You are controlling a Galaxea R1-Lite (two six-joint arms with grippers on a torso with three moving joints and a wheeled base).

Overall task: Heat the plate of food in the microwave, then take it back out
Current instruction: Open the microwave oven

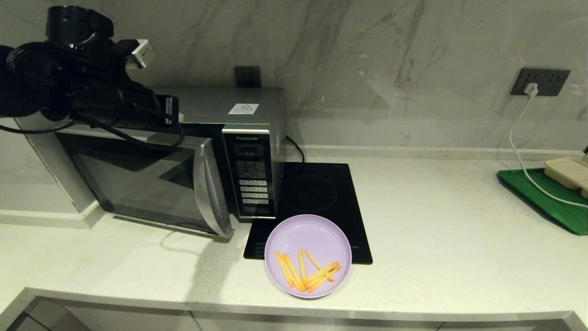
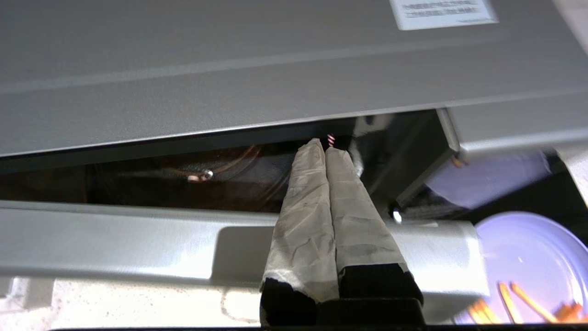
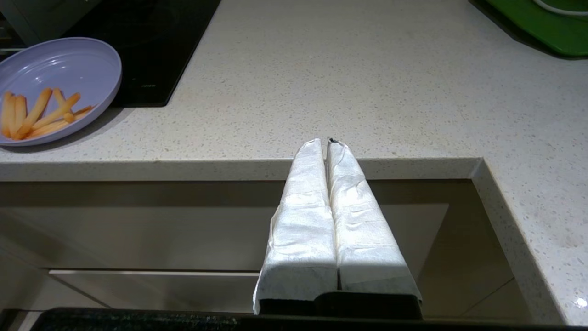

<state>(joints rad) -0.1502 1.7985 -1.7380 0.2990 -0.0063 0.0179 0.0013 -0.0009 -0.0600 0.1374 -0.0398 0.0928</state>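
The silver-grey microwave [image 1: 250,170] stands at the back left, its dark glass door [image 1: 147,184] swung a little way out, with a gap along the top. My left gripper [image 2: 327,149] is shut and empty. Its taped fingertips [image 2: 342,158] reach over the door's top edge [image 2: 138,243] into that gap, near the curved handle strip [image 1: 211,184]. The lilac plate [image 1: 308,256] with orange-yellow fry sticks [image 1: 305,271] rests on the counter's front, partly on the hob. My right gripper [image 3: 327,143] is shut and empty, parked low in front of the counter edge, right of the plate [image 3: 59,78].
A flat black induction hob [image 1: 317,197] lies right of the microwave. At the far right a green tray [image 1: 546,197] carries a beige tray [image 1: 567,172], with a white cable [image 1: 519,151] running across it from a wall socket. Bare stone counter [image 1: 450,220] spans between.
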